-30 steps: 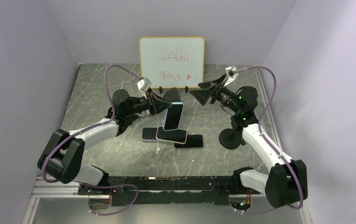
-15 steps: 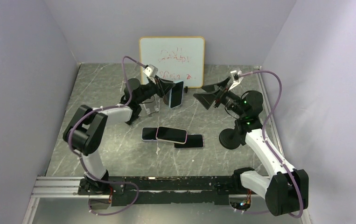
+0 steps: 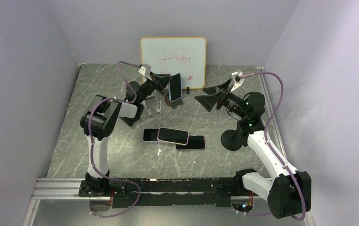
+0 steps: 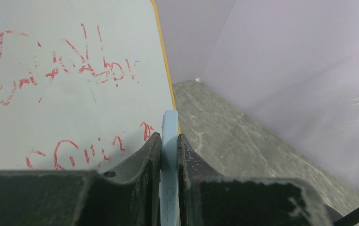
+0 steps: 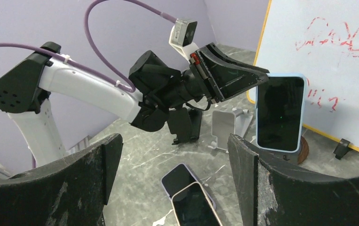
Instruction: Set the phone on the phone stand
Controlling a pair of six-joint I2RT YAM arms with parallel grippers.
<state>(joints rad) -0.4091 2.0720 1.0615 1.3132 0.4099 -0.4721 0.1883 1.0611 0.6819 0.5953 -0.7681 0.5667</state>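
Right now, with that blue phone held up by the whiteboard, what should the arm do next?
Probably ease the phone straight down. The left gripper is shut on its edge, holding it upright just over the round brown stand; whether it already rests there, I cannot tell.

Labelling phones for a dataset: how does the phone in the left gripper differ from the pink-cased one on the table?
The held phone is upright, clamped in the left gripper; the pink-cased phone lies flat, ungripped, overlapping two other phones. The held phone's case is light blue, the other's pink. Both screens are dark.
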